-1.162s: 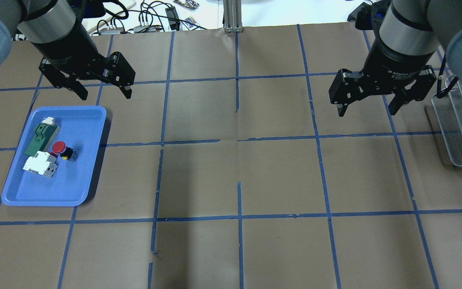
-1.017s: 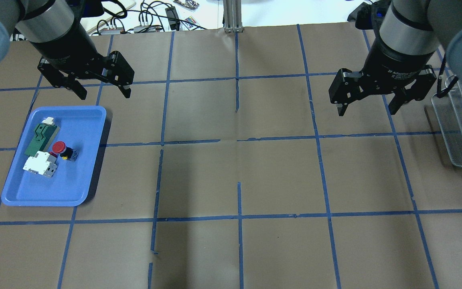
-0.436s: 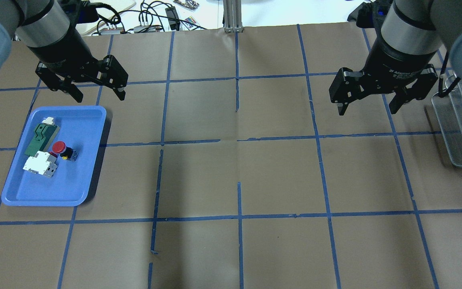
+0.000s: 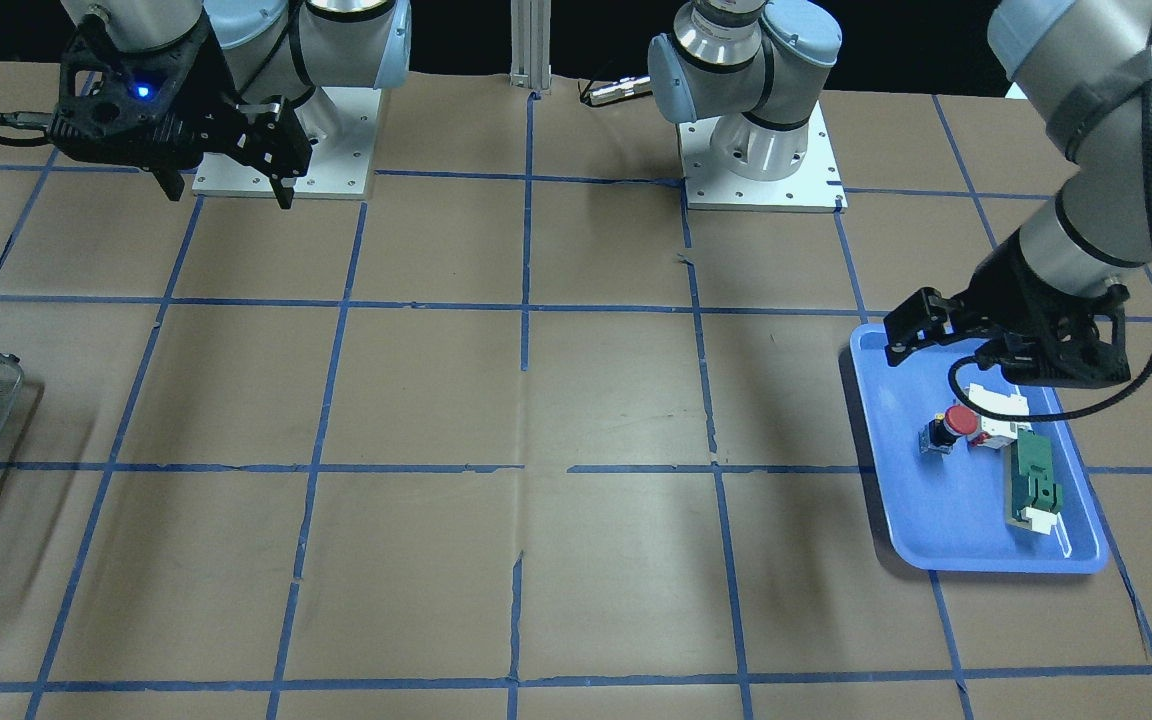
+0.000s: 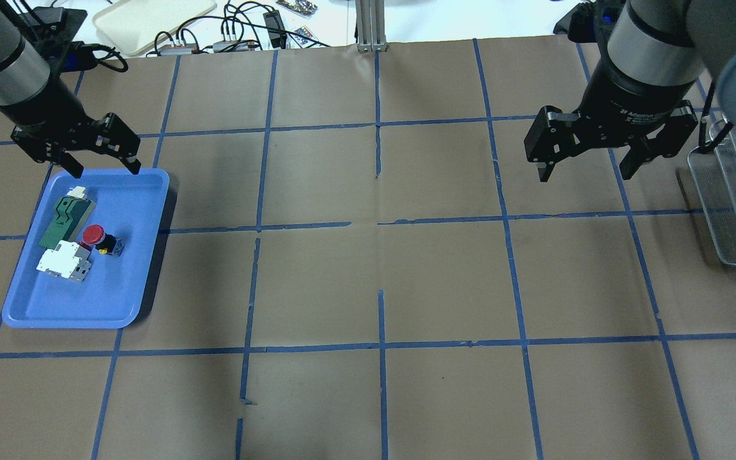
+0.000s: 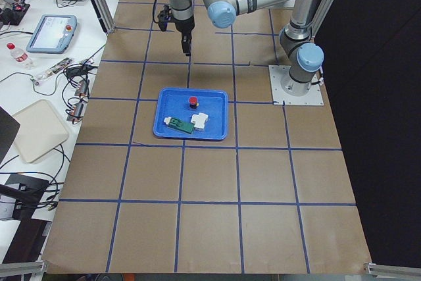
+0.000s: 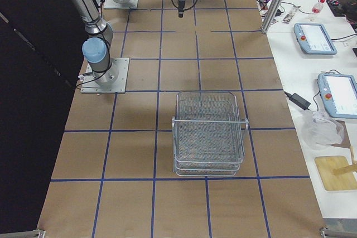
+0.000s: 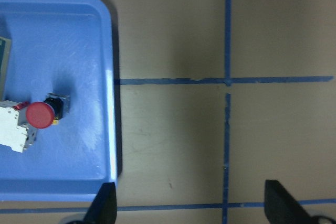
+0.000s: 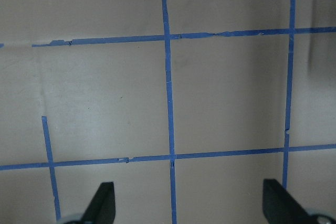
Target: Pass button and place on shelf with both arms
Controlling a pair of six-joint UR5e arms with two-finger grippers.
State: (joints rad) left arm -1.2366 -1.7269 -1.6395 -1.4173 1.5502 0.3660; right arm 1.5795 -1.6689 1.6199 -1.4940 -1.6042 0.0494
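Note:
The button (image 5: 96, 236), with red cap and black body, lies in the blue tray (image 5: 87, 300) next to a white-and-red block (image 5: 61, 262). It also shows in the front view (image 4: 952, 425) and the left wrist view (image 8: 41, 115). My left gripper (image 5: 106, 169) is open and empty above the tray's far edge, apart from the button; in the front view (image 4: 946, 360) it hangs over the tray. My right gripper (image 5: 585, 174) is open and empty over bare table. The wire-mesh shelf (image 5: 735, 211) stands at the right edge, beside the right gripper, and shows whole in the right exterior view (image 7: 209, 132).
A green flat part (image 5: 64, 217) lies in the tray beside the white-and-red block. Cables and devices lie beyond the table's far edge (image 5: 240, 32). Brown paper with blue tape lines covers the table (image 5: 381, 255).
My left gripper has moved left and down towards the tray's far edge, still open. My right gripper has hardly moved. The button has not moved.

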